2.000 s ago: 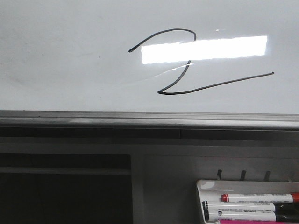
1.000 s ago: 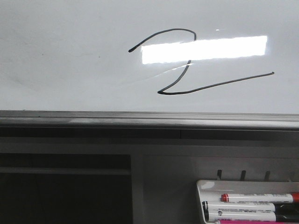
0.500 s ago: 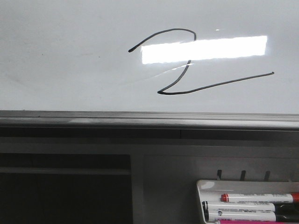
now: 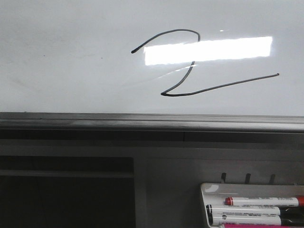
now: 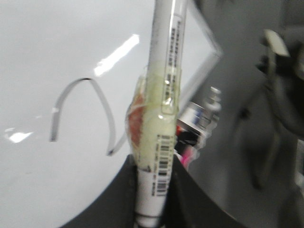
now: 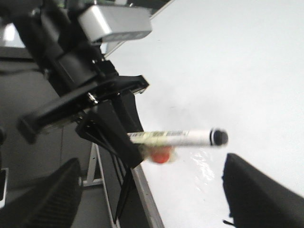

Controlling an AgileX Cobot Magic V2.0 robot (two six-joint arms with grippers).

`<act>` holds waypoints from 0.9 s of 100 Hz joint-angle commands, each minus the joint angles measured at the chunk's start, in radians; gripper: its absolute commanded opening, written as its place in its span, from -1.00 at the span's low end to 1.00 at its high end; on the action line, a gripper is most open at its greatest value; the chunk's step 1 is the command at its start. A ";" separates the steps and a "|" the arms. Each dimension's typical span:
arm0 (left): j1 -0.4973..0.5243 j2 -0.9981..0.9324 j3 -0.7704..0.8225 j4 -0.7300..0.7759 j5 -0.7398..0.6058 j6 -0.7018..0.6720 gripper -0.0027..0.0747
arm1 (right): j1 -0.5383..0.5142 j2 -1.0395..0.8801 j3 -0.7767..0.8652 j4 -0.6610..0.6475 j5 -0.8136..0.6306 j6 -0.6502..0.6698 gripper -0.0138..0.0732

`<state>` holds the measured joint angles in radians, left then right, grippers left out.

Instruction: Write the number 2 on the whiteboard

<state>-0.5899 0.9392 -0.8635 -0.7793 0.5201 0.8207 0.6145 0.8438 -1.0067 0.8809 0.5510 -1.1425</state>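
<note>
Well, left gripper [image 5: 152,190]: its dark fingers are clenching a white marker [image 5: 159,109] between them, low on the barrel, where a lump of yellowish tape with something red under it is wrapped around. In the right wrist view the same marker [image 6: 178,138] is sticking out sideways from the left arm's black gripper [image 6: 135,147], dark tip pointing out over the board and hanging clear of its surface.
Right gripper [image 6: 152,190]: its two dark fingers are standing wide apart, gripping nothing and touching nothing.
Whiteboard [image 4: 71,71]: it is lying flat and glossy beyond a grey metal edge, reflecting a bright rectangle of light.
Number 2 [image 4: 190,71]: the thin black line is sitting right of centre on the board, curved top crossing the reflection, long tail slanting off to the right. Part of its curve [image 5: 95,104] is showing in the left wrist view, just beside the marker.
Marker tray [image 4: 209,190]: it is sitting at the lower right below the board, holding several markers.
Against two seconds ago: the front view is looking the same, the stroke and the tray unchanged.
</note>
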 commanded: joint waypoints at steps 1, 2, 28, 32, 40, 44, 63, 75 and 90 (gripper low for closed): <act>0.002 0.003 0.083 -0.137 -0.357 -0.032 -0.98 | -0.079 -0.065 0.015 0.038 -0.034 0.054 0.26; 0.002 0.007 0.098 -0.151 -0.398 -0.032 -0.98 | -0.090 -0.073 0.020 0.038 -0.034 0.057 0.22; -0.023 0.180 0.160 -0.308 -0.616 -0.032 -0.98 | -0.160 -0.138 0.167 0.040 -0.044 0.070 -0.85; -0.034 0.206 0.155 -0.308 -0.635 -0.032 -0.98 | -0.160 -0.134 0.182 0.040 -0.044 0.070 -0.85; -0.064 0.262 0.148 -0.308 -0.708 -0.032 -0.98 | -0.160 -0.126 0.200 0.040 -0.048 0.071 -0.85; -0.084 0.286 0.148 -0.308 -0.764 -0.032 -0.98 | -0.160 -0.127 0.205 0.040 -0.053 0.071 -0.85; -0.152 0.363 0.142 -0.263 -0.865 -0.077 -0.98 | -0.160 -0.126 0.205 0.040 -0.057 0.071 -0.85; -0.160 0.398 0.116 -0.196 -0.869 -0.192 -0.98 | -0.160 -0.126 0.205 0.040 -0.057 0.071 -0.85; -0.160 0.430 0.083 0.008 -0.872 -0.402 -0.94 | -0.160 -0.126 0.205 0.040 -0.057 0.071 -0.85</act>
<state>-0.7433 1.3793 -0.7343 -0.9226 -0.2868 0.5591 0.4602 0.7138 -0.7741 0.8858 0.5493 -1.0710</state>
